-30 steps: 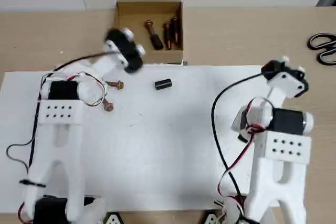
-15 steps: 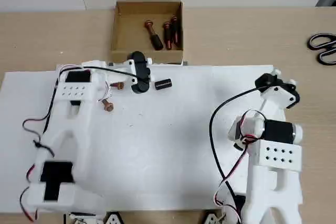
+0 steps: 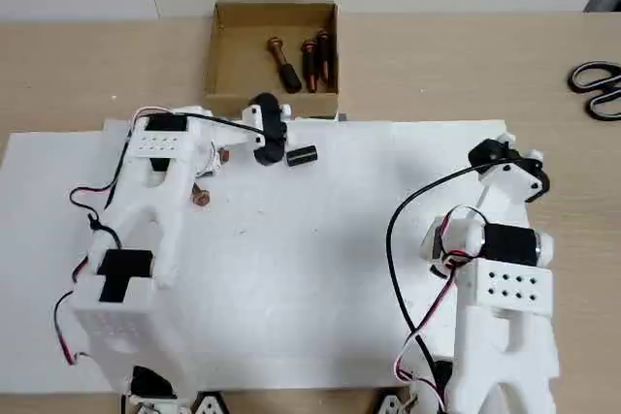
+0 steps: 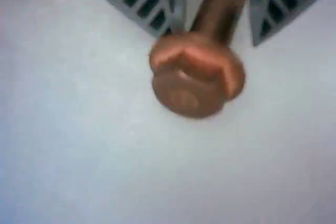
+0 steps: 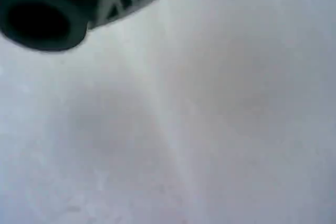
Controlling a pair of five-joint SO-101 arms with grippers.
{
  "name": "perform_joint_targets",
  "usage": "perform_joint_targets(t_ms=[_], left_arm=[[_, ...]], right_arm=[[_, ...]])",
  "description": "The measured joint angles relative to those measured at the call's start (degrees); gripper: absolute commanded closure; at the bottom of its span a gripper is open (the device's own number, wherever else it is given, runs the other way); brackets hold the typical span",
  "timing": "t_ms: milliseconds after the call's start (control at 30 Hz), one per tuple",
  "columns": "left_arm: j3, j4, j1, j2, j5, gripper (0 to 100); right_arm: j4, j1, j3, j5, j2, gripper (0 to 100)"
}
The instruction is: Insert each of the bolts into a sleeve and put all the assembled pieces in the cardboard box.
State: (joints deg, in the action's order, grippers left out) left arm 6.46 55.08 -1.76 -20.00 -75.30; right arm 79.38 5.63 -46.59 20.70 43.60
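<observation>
Big white sheet (image 3: 320,269) on the table (image 3: 437,55), with the cardboard box (image 3: 238,65) at its far edge and three assembled pieces (image 3: 309,60) inside. Left gripper (image 4: 212,32) sits low on the sheet, jaws apart around the shaft of a copper bolt (image 4: 197,77), while the right gripper (image 3: 505,164) is clamped on a black sleeve (image 5: 39,19). A loose sleeve (image 3: 302,155) lies near the box, a second bolt (image 3: 199,198) beside the left arm (image 3: 146,210).

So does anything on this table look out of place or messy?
Nothing looks spilled or broken. Only the black-handled scissors seem out of place: they lie on the bare wooden table, off the white sheet.
</observation>
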Motion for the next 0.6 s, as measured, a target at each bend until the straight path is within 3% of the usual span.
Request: perform_joint_targets(t_ms=[600], left_arm=[[-5.63,0.0,0.62,-6.68,-0.09,99]], right_arm=[[-0.18,0.0,0.0,0.0,0.0,99.5]])
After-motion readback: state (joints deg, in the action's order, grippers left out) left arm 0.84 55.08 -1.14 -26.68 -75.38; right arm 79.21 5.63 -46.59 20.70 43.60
